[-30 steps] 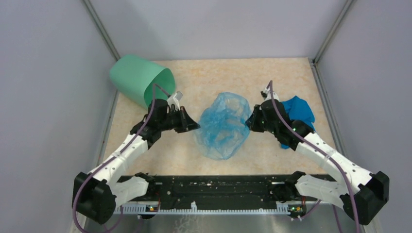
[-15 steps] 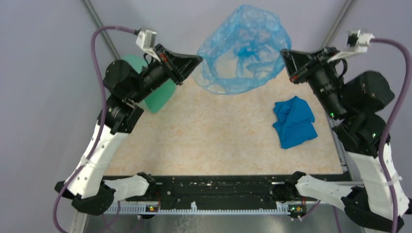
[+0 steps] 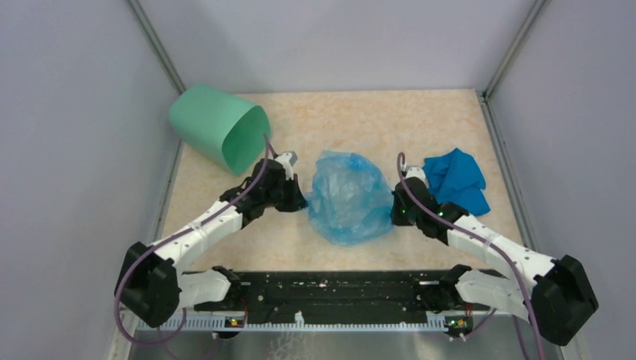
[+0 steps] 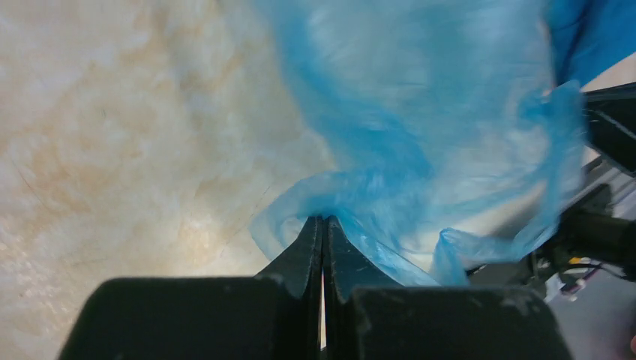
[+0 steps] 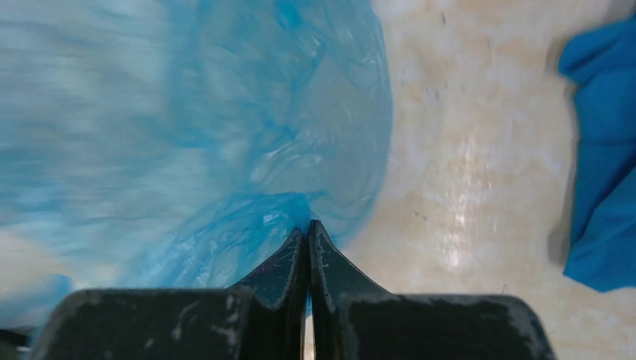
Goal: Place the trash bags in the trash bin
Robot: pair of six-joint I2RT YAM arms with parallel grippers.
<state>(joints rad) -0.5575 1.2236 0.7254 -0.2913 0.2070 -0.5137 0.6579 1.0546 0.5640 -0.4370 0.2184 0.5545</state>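
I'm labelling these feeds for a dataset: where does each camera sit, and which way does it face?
Top external: fixed above and behind the arm bases, looking down on the table, both arms, trash bin and blue cloth.
Left wrist: rides the left arm, looking along the shut left gripper at the trash bag.
Right wrist: rides the right arm, looking along the shut right gripper.
All three share the bag.

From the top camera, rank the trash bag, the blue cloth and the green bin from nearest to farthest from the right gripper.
1. The trash bag: pinched in the right gripper, at its left.
2. The blue cloth: lying just behind and to the right of it, apart.
3. The trash bin: tipped on its side at the far left corner, beyond the left gripper.
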